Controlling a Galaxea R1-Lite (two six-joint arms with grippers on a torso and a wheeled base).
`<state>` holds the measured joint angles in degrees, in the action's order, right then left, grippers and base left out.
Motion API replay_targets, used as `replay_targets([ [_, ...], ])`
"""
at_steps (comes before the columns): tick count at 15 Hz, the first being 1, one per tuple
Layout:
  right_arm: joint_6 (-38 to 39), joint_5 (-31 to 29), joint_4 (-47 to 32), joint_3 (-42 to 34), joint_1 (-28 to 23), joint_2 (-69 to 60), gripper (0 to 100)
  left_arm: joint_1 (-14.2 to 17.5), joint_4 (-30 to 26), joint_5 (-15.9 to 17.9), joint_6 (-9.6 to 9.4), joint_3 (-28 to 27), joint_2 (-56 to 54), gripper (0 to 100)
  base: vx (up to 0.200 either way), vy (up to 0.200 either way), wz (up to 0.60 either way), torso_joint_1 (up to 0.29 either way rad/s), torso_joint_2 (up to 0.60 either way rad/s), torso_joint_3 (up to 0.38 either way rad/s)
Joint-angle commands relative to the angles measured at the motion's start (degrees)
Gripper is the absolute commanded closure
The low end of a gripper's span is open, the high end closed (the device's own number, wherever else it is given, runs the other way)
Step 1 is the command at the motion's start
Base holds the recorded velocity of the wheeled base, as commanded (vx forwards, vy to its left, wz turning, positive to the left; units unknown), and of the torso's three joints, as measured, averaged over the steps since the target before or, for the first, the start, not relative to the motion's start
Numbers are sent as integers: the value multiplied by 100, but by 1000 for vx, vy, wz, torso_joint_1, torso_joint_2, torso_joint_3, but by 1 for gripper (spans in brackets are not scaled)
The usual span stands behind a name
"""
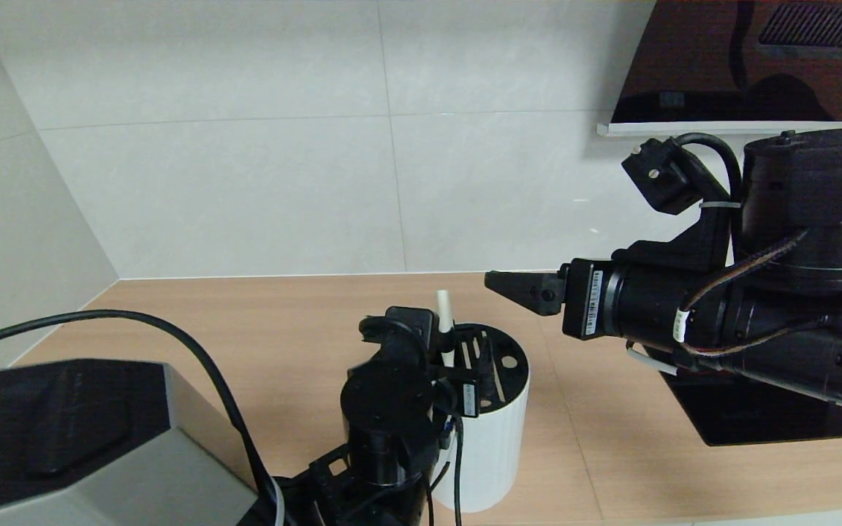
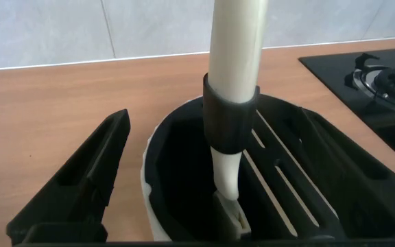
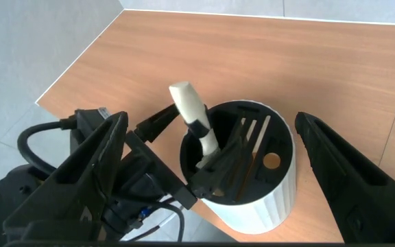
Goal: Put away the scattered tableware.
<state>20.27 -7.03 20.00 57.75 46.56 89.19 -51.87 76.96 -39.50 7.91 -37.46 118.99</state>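
My left claw (image 2: 212, 118) is spread around the white-handled utensil (image 2: 236, 48) standing in the holder (image 1: 498, 438), with neither finger touching it. My right claw (image 1: 520, 288) hangs higher, spread too.

— What does the holder (image 1: 498, 438) look like it's made of?
— White plastic, matt, the wall finely ribbed. Its slotted insert (image 1: 494, 343) is matt black.
— And the handle (image 1: 444, 301) in the holder?
— Smooth, cream, faintly glossy, with a matt black band (image 2: 230, 116).
— Under the holder?
— Matt wood-grain countertop (image 1: 282, 314). The hob (image 1: 757, 416) beside the holder is glossy black.
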Motion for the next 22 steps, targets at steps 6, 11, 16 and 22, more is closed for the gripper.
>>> replay_targets([
  [6, -6, -9, 12, -18, -15, -24, 0, 63, -339, 179, -9, 248, -1238, 0, 0, 0, 0, 0, 0, 0],
  [11, -32, -44, 39, -185, -331, -68, 0, 476, -1948, 1480, 0, 907, -3717, 0, 0, 0, 0, 0, 0, 0],
  [16, -138, -123, -5, -914, -753, -1413, 0, 1214, -3389, 1568, 35, 1180, -5641, 0, 0, 0, 0, 0, 0, 0],
  [22, -375, -756, -93, -2558, -1641, -4304, 0, 2419, -6580, 2122, -167, 1391, -8849, 0, 0, 0, 0, 0, 0, 0],
])
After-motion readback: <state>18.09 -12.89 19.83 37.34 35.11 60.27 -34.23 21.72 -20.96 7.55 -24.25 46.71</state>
